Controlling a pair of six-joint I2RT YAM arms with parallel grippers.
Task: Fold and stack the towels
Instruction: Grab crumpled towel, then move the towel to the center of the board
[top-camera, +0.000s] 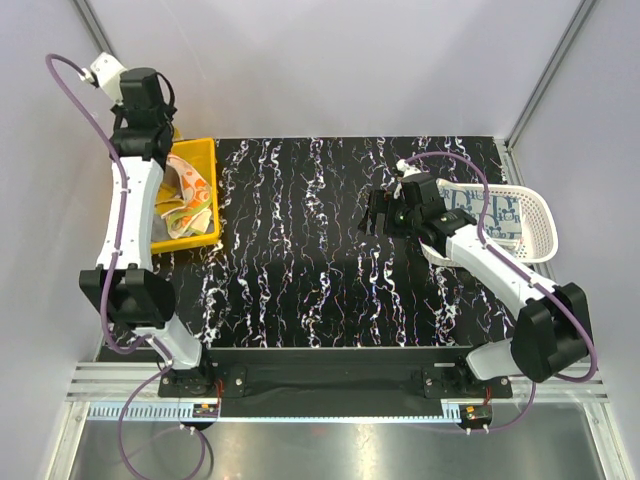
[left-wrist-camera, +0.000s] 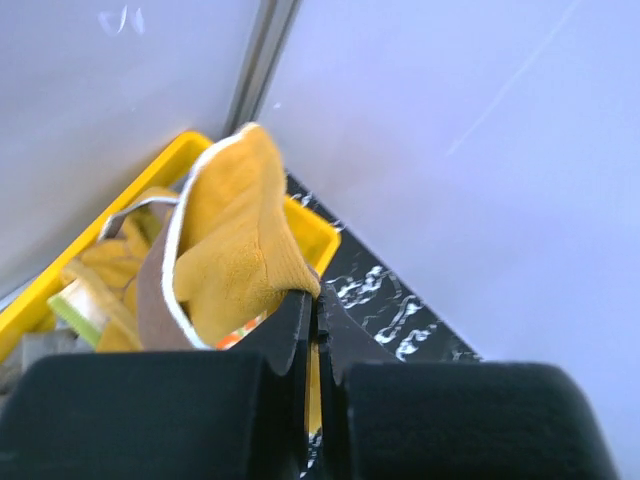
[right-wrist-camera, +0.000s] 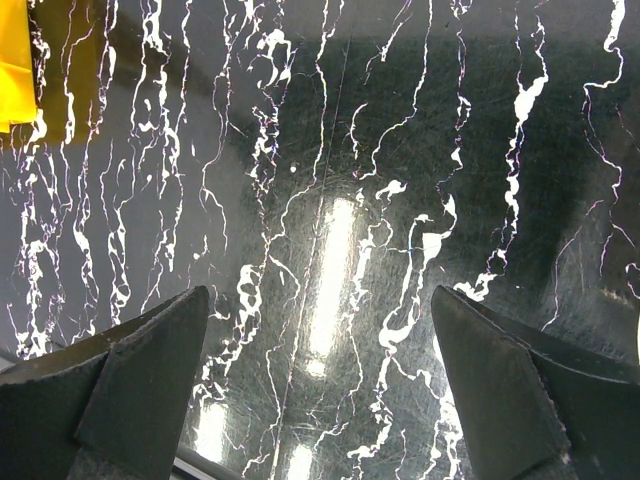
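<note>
At the far left corner of the table, we see the left pincer clenched tight on an orange-yellow towel. Its two black jaws are pressed together with a plain part of the cloth caught between them. The towel rises in a peak above the yellow bin, and more crumpled cloth lies in the bin beneath it. From above, we make out a heap of towels there, cream with orange and green markings, partly hidden under the left arm.

The right pincer hangs released over the right half of the table, its jaws spread wide and gripping nothing; only tabletop shows between them. Just to its right sits a white slotted basket, and a blue-and-white patterned towel lies inside it.

The table is glossy black, streaked with white veins like marble. In the right wrist view we catch a bright strip of light glaring off it. Pale walls close in the far side and both flanks. A metal post slants up at the far right corner, and another stands behind the bin on the left.
</note>
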